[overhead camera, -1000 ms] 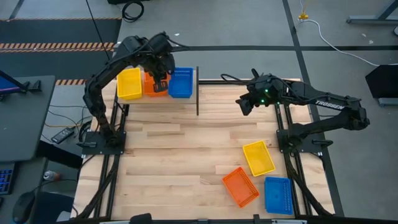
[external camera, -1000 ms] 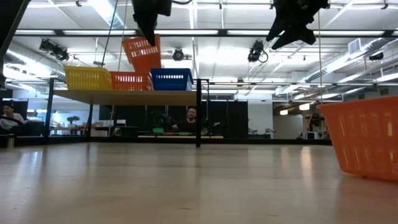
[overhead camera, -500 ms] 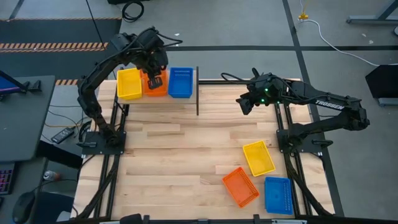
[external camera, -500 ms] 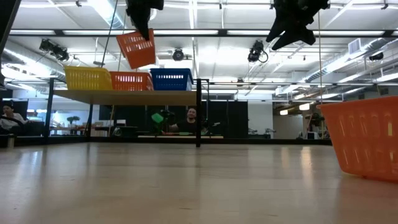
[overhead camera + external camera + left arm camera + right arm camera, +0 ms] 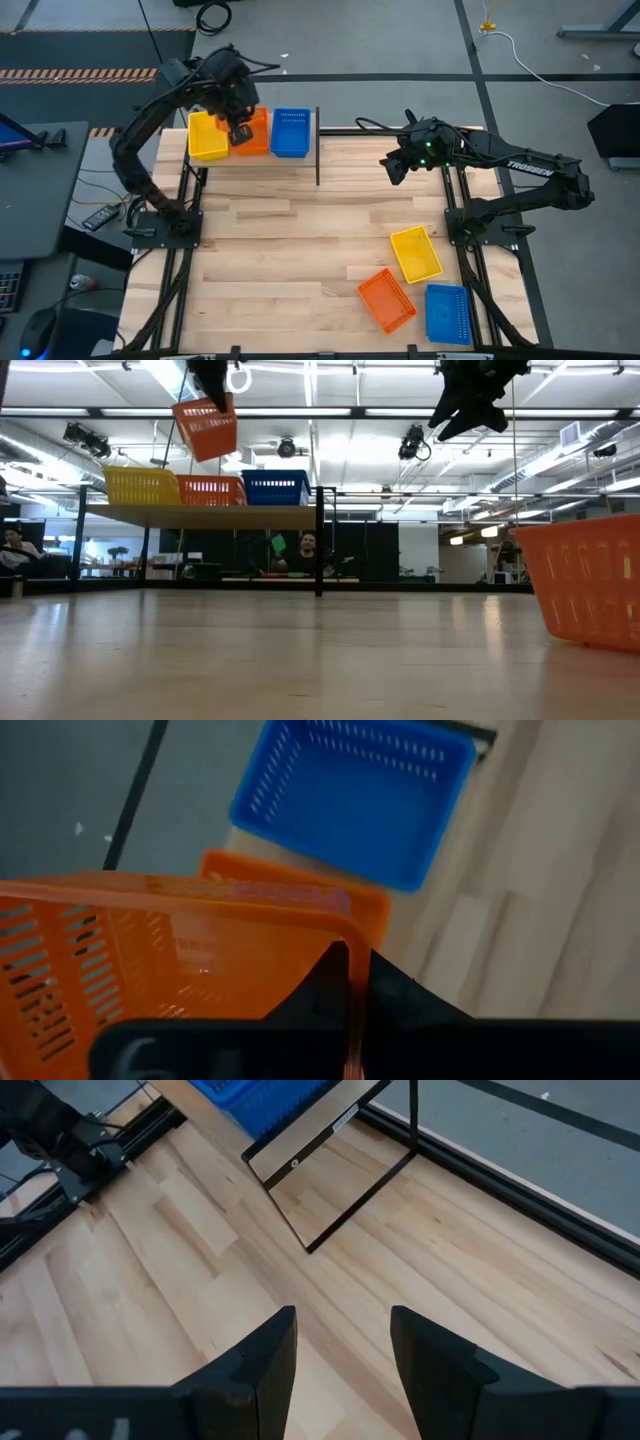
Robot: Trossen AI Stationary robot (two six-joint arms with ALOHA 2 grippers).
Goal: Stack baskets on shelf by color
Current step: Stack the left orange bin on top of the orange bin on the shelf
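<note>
Carrying an orange basket (image 5: pixel 205 428) well above the shelf (image 5: pixel 200 516), the left gripper (image 5: pixel 348 982) has its jaws pinching one wall of it, so the basket hangs tilted in the low view, clear of everything below. On the shelf sit three stacks in a row: a yellow basket (image 5: pixel 207 135) at the outer end, an orange basket on the shelf (image 5: pixel 210 490) in the middle, and a blue basket (image 5: pixel 291 132) nearest the black post. From above, the carried basket appears over the boundary between the yellow and orange positions rather than squarely over the orange one. The step in hand looks like bringing this orange basket to its matching stack. The next move probably calls for shifting it toward the blue side until it lines up over the orange one, levelling it so the rims are parallel, then lowering it to nest before the jaws let go. The right gripper (image 5: pixel 340 1365) waits above the far middle of the bench (image 5: pixel 280 260), jaws spread and holding nothing. Three more baskets lie on the bench near the right arm's base: a loose yellow basket (image 5: pixel 415 253), a loose orange basket (image 5: pixel 387 299) and a loose blue basket (image 5: pixel 447 312).
</note>
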